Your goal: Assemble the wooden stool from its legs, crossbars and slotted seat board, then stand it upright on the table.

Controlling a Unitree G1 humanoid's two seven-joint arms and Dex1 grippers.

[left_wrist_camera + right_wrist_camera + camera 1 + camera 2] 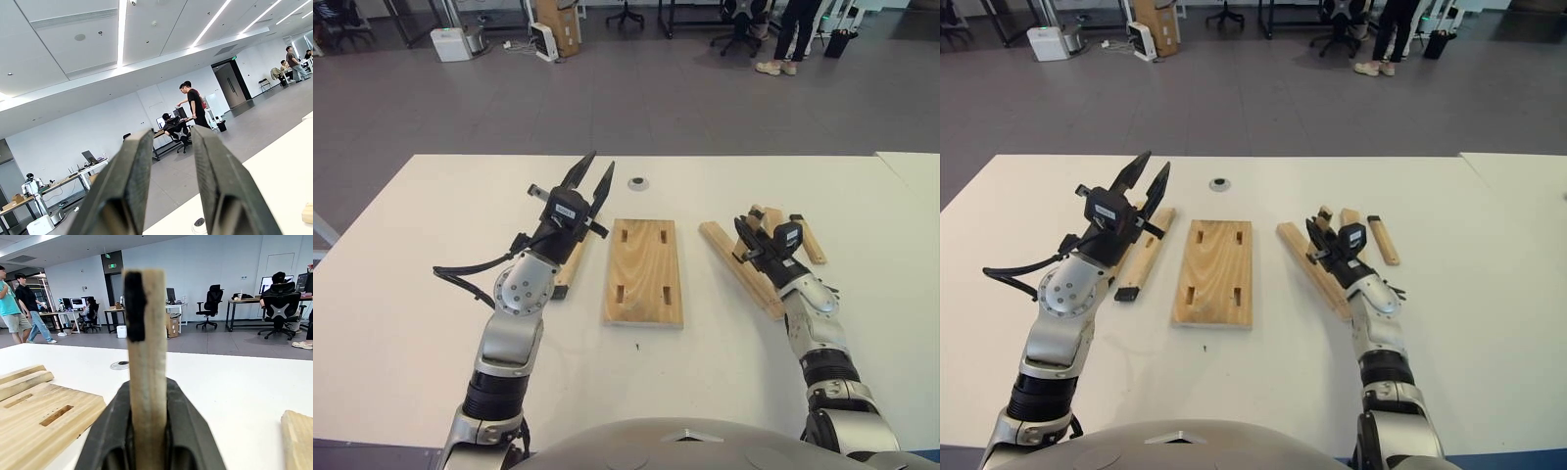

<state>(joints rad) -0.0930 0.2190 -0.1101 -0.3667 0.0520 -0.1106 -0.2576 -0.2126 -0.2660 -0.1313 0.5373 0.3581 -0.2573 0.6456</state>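
The slotted seat board (644, 271) lies flat in the middle of the white table. My left gripper (599, 166) is raised above the table left of the board, open and holding nothing, fingers (127, 191) pointing up and away. Under that arm lie wooden legs (1141, 255) with black ends. My right gripper (146, 396) is low over the table right of the board, shut on a wooden bar with a black end (145, 333). A long wooden leg (741, 267) lies beside it, and another short piece (1383, 240) farther right.
A round grommet (637, 183) sits in the table (431, 294) behind the board. A second table's edge (911, 171) is at the far right. Open floor with office chairs lies beyond the far edge.
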